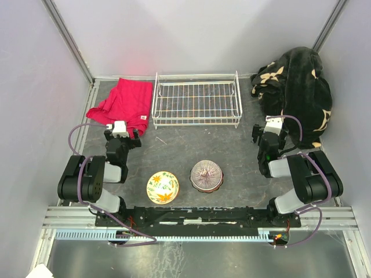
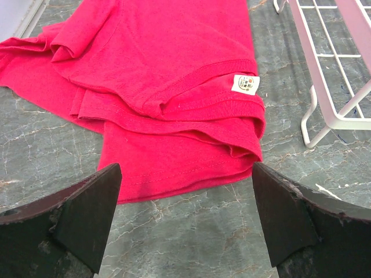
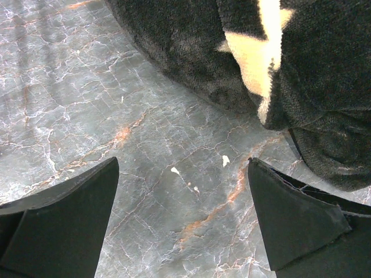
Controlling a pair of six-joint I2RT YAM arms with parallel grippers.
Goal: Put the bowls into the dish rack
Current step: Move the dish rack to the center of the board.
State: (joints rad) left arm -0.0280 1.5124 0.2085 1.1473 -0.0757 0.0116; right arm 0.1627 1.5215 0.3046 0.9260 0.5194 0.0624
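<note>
Left wrist: unreadable label (image 2: 246, 83) on red cloth (image 2: 174, 69) beside dish rack (image 2: 348, 123).

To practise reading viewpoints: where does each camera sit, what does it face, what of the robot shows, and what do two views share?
Top external: above and behind, looking down on both arms, floral bowl, purple bowl, dish rack.
Left wrist: on left arm, facing red cloth; open left gripper at bottom.
Right wrist: facing dark blanket; open right gripper at bottom.
Shared: top and left wrist show red cloth and dish rack.
</note>
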